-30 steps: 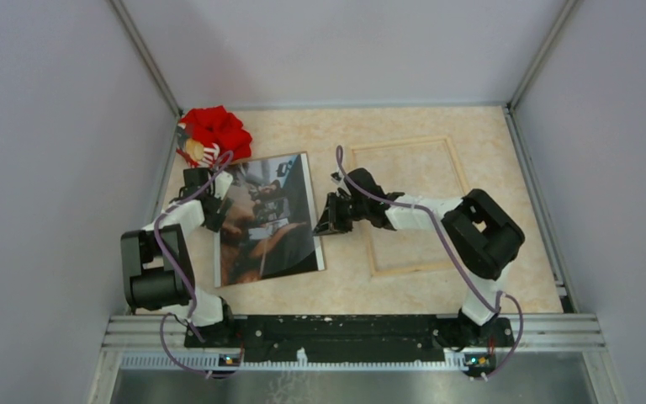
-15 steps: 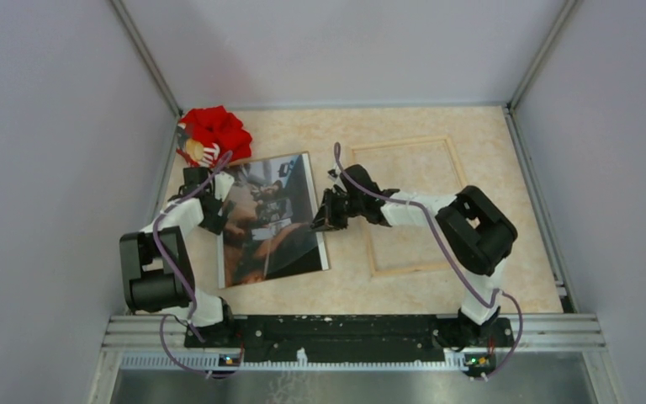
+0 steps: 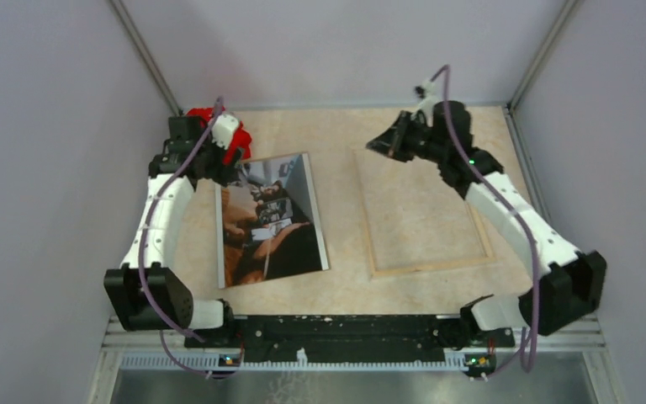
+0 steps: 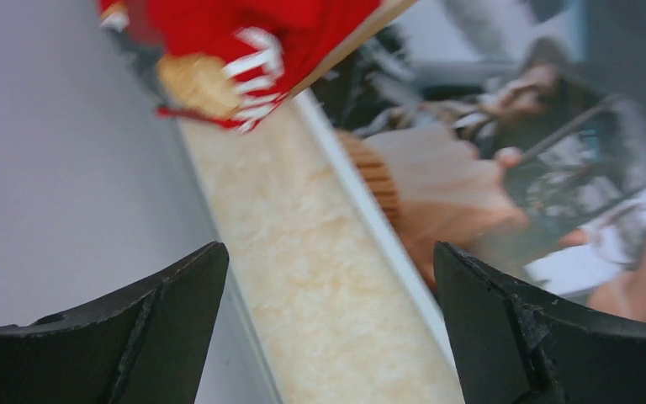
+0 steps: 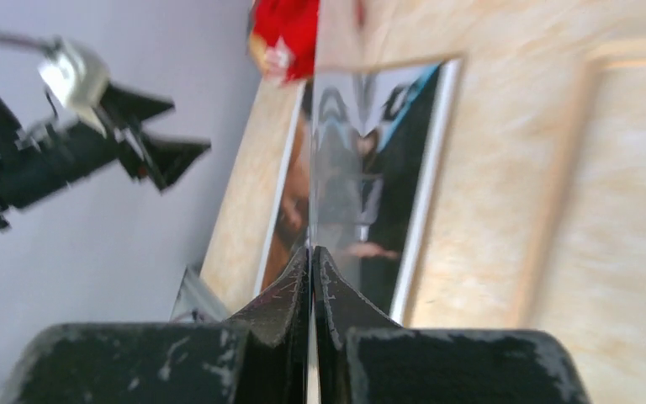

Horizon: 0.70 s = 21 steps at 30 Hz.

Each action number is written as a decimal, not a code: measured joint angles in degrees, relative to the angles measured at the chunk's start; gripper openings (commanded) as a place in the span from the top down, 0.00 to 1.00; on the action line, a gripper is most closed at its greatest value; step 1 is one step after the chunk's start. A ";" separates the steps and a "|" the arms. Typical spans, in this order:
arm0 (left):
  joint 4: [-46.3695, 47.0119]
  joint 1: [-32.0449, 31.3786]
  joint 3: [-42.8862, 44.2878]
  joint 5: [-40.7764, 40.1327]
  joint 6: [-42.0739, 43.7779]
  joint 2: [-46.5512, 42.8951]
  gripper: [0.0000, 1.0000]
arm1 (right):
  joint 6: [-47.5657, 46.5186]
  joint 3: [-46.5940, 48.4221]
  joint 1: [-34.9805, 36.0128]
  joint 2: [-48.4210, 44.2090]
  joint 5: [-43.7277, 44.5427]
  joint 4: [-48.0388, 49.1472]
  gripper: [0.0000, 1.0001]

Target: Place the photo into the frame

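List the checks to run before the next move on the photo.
1. Photo lies flat, image up: ok.
2. Photo inside the frame: not ok, it lies beside it.
3. Left gripper open and empty: ok.
4. Right gripper free of any load: cannot tell; jaws shut, view blurred.
5. Red object clear of the photo's corner: cannot tell.

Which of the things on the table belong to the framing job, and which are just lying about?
For the job:
- photo
- frame

Lying about:
- red toy
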 measured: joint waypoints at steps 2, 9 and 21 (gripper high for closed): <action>-0.81 -4.55 0.61 0.28 -1.09 0.74 0.02 | -1.53 0.09 -5.60 -5.60 1.57 -2.93 1.00; -5.68 -24.35 8.13 3.19 -8.15 15.65 0.01 | -6.67 -0.81 -17.31 -21.14 8.96 -17.09 1.00; -5.88 -44.59 35.28 3.17 -15.34 45.62 0.01 | -7.93 -6.49 -20.61 -30.38 25.14 -33.20 1.00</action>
